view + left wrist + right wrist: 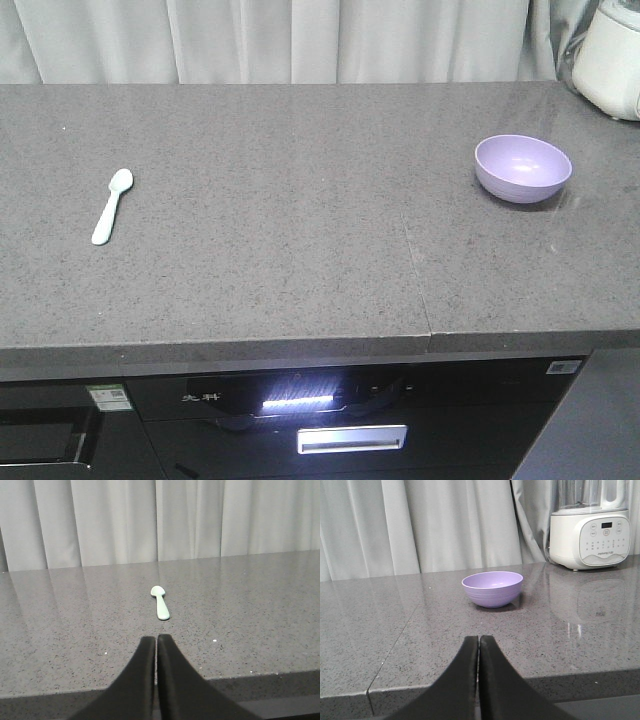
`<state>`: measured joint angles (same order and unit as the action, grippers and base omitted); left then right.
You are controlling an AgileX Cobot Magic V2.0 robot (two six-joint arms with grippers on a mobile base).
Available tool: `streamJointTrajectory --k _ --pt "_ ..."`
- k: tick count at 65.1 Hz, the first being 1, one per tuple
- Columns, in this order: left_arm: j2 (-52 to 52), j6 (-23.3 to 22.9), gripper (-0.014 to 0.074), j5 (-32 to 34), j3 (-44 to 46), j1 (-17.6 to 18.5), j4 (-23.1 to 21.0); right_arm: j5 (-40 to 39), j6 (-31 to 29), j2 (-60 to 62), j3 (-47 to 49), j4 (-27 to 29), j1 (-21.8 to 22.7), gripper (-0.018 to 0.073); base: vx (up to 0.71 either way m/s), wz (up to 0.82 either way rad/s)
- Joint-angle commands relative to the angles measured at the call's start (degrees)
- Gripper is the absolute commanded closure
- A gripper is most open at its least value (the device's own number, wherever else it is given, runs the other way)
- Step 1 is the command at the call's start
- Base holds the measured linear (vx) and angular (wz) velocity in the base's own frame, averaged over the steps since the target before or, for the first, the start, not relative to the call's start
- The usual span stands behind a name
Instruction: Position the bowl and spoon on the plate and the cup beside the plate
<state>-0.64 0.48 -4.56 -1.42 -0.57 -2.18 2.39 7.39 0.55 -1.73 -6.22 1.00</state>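
- Spoon [112,207] flat on the left part of the grey speckled tabletop [280,220], scoop end toward the curtain [300,40], handle slanting back toward the front edge.
- Bowl [523,168] upright on the right part of the same tabletop, mouth up, nothing inside, well apart from the spoon.
- Between the two, only bare stone with a thin seam [415,260] running from the front edge toward the back, nearer the bowl's side.
- Left jaws: pressed together with only a hairline slit between the black tips, gripping nothing, low at the front edge of the tabletop.
- In the left wrist view, spoon straight ahead of those closed tips, well apart from them, handle end nearest.
- Right jaws: likewise narrowed to a hairline slit, gripping nothing, also at the front edge.
- In the right wrist view, bowl ahead of the tips and slightly to the right, well apart, not touched.
- White kitchen appliance [590,535] with a button panel at the back right corner, behind and right of the bowl, apart from it.
- Under the tabletop, a dark built-in unit [200,400] with a lit strip and a silver handle [352,438].
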Motion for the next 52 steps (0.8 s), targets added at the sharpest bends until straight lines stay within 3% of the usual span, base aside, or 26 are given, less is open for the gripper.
streamJointTrajectory --k 1,52 --pt "-0.96 -0.48 0.0602 3.87 -1.75 -0.13 -0.06 -4.2 -0.34 0.79 -0.76 -0.56 0.36 0.0561 0.05 0.01" --pt "-0.96 -0.48 0.0602 3.87 -1.75 -0.13 -0.06 -4.2 -0.34 0.79 -0.76 -0.56 0.36 0.0561 0.04 0.0"
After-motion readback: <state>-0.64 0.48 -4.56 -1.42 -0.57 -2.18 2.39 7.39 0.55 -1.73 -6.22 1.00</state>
